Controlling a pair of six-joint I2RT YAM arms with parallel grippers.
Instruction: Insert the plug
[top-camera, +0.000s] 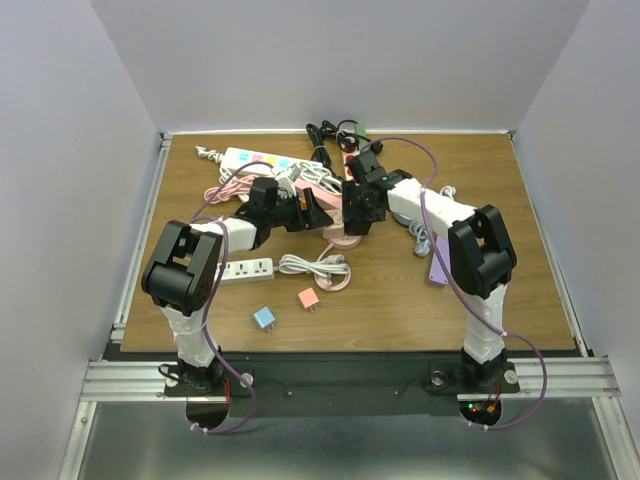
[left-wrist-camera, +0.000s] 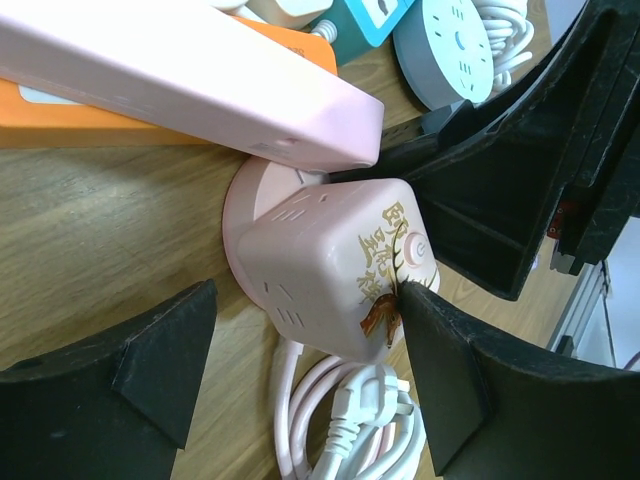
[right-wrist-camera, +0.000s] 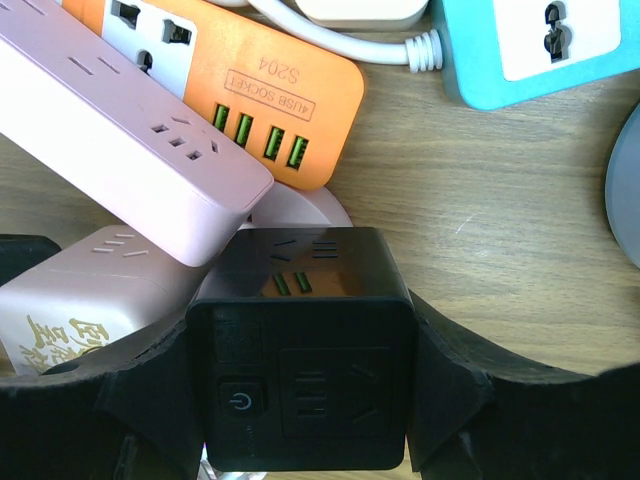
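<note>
A pink cube socket (left-wrist-camera: 320, 255) on a round pink base stands on the table, also in the top view (top-camera: 345, 238). My left gripper (left-wrist-camera: 305, 310) is open and straddles it. Its right finger (left-wrist-camera: 450, 370) touches the cube's printed edge; the left finger (left-wrist-camera: 150, 370) is apart from it. A white plug (left-wrist-camera: 378, 400) lies on coiled pink and white cord just below the cube. My right gripper (right-wrist-camera: 305, 385) is shut on a black cube socket (right-wrist-camera: 305, 340) with a power button, held beside the pink cube (right-wrist-camera: 90, 300). In the top view both grippers, left (top-camera: 305, 213) and right (top-camera: 357, 215), meet mid-table.
A pink power strip (right-wrist-camera: 130, 150) lies over an orange strip (right-wrist-camera: 250, 90); a blue strip (right-wrist-camera: 540, 40) is behind. A white strip (top-camera: 245, 268), white coiled cable (top-camera: 315, 265), blue adapter (top-camera: 264, 318), orange adapter (top-camera: 308, 298) and purple item (top-camera: 440, 265) lie nearer.
</note>
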